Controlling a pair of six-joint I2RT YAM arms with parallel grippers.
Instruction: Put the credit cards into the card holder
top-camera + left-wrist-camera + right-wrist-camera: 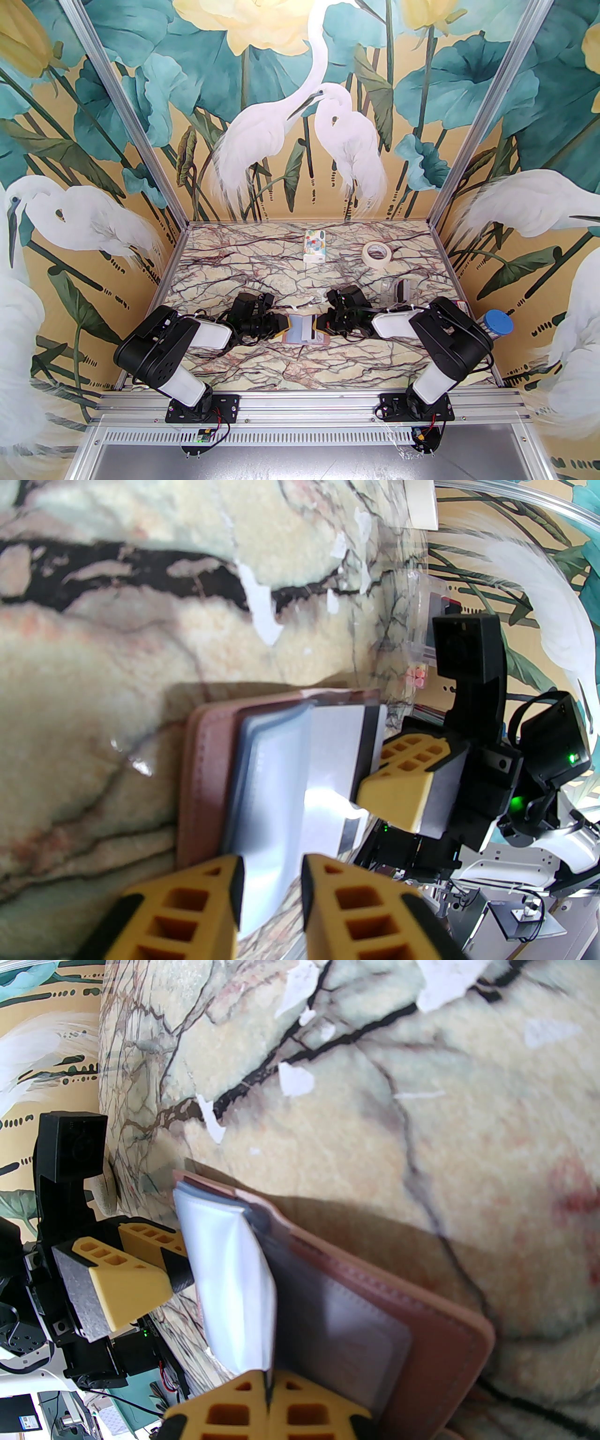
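The card holder (295,335) lies open on the marble table between my two grippers, pink leather outside (206,770), pale blue lining inside. My left gripper (284,325) comes in from the left, and its yellow fingers (187,902) clamp a raised pale blue inner flap of the holder. My right gripper (320,325) reaches in from the right, shut on a white credit card (333,742) with a dark stripe. The card's far end sits under the blue flap. In the right wrist view the card (225,1278) stands on edge over the holder (422,1316), pinched at my right gripper (268,1382).
At the back of the table stand a patterned tissue pack (315,246) and a roll of tape (377,255). A clear plastic box (398,290) sits behind the right arm, and a blue-lidded jar (498,323) to the right of it. Small white scraps (295,1079) lie near the holder.
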